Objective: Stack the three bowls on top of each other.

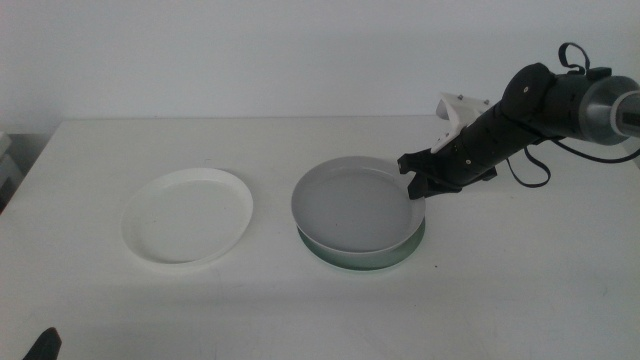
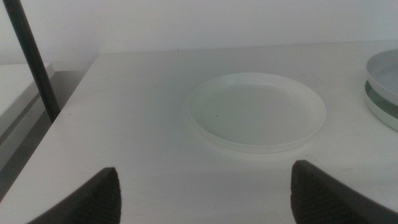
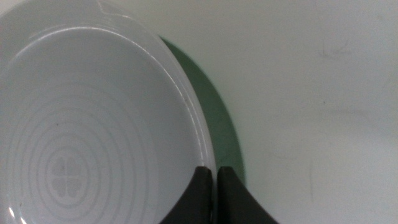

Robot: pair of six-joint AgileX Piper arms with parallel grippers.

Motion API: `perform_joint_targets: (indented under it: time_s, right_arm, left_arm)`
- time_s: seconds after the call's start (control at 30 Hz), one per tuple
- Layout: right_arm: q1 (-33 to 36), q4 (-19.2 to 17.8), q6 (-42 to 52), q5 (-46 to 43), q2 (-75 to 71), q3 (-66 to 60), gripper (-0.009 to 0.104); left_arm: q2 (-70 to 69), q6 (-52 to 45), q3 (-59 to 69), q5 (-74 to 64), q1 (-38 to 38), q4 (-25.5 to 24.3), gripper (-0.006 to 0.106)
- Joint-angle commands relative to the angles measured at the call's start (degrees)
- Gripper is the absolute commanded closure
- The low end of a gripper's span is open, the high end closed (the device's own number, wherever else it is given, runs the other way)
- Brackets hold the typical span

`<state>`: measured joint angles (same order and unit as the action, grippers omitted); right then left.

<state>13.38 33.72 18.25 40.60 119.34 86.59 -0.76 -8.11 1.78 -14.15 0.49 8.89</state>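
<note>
A white bowl (image 1: 188, 215) (image 2: 258, 112) lies alone on the left half of the table. At the middle, the grey bowl (image 1: 350, 205) (image 3: 93, 124) is held just above the mint green bowl (image 1: 365, 258) (image 3: 214, 106), shifted a little to the left of it. My right gripper (image 1: 415, 185) (image 3: 215, 169) reaches in from the right and is shut on the grey bowl's right rim. My left gripper (image 2: 205, 168) waits open at the near left corner, a jaw tip (image 1: 45, 345) showing at the bottom edge, with the white bowl ahead of it.
The white table (image 1: 300, 320) ends at a left edge near a dark pole (image 2: 31, 59). A white bracket (image 1: 462, 108) is fixed on the right arm. A plain wall stands behind the table.
</note>
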Motion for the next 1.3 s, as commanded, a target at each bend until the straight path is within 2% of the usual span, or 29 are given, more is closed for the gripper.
perform_joint_targets:
  time_s: [0.0,0.17,0.4,0.5,0.57,0.67,0.83,1.1,1.2,1.27]
  right_arm:
    - [0.0,1.1,0.1,-1.3,-3.2,1.3,0.096]
    - [0.0,1.1,0.1,-0.5,-2.7,1.3,0.086]
    - [0.0,2.1,0.6,5.2,-2.8,1.3,0.052]
    - [0.0,3.8,4.6,8.0,-4.7,1.3,0.038]
    - [-0.1,5.7,7.6,10.4,-7.7,1.3,0.034]
    - [-0.3,7.2,9.4,12.8,-13.8,1.3,0.033]
    - [-0.4,6.4,11.1,16.7,-25.7,0.0,0.036]
    - [-0.4,6.3,11.1,11.8,-48.0,-15.7,0.042]
    - [-0.4,4.4,10.5,9.0,-56.9,-22.3,0.042]
    - [-0.7,1.5,8.1,7.2,-62.5,-26.5,0.042]
  left_arm:
    - [-0.8,0.5,-0.3,4.5,0.1,0.4,-0.004]
    - [-0.8,0.5,-0.3,4.5,0.1,0.4,-0.004]
    - [-0.8,0.5,-0.3,4.5,0.1,0.4,-0.004]
    - [-0.8,0.5,-0.3,4.5,0.1,0.4,-0.004]
    - [-0.8,0.5,-0.3,4.5,0.1,0.4,-0.004]
    - [-0.8,0.5,-0.3,4.5,0.1,0.4,-0.004]
    - [-0.8,0.5,-0.3,4.5,0.1,0.4,-0.004]
    - [-0.8,0.5,-0.3,4.5,0.1,0.4,-0.004]
    - [-0.8,0.5,-0.3,4.5,0.1,0.4,-0.004]
    - [-0.8,0.5,-0.3,4.5,0.1,0.4,-0.004]
